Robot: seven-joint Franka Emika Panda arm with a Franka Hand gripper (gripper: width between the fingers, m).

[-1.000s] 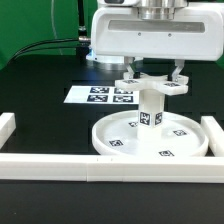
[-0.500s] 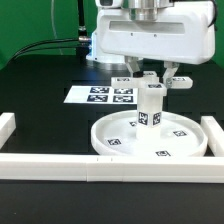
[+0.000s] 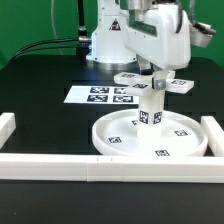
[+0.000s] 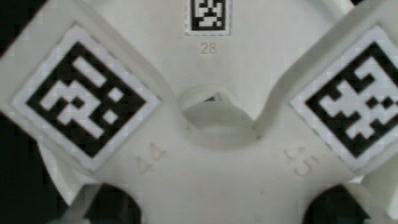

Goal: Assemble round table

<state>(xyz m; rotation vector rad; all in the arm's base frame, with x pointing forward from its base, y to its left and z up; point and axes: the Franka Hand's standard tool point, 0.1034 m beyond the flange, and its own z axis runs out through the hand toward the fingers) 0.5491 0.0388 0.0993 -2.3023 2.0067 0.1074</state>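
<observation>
While the gripper holds the base tight between its fingers, the leg stands straight up right under it, on the middle of the disc. This looks like the step of screwing the base onto the leg. Next, it likely needs more careful turning, kept straight.

Tagged cross-shaped base, close up
</observation>
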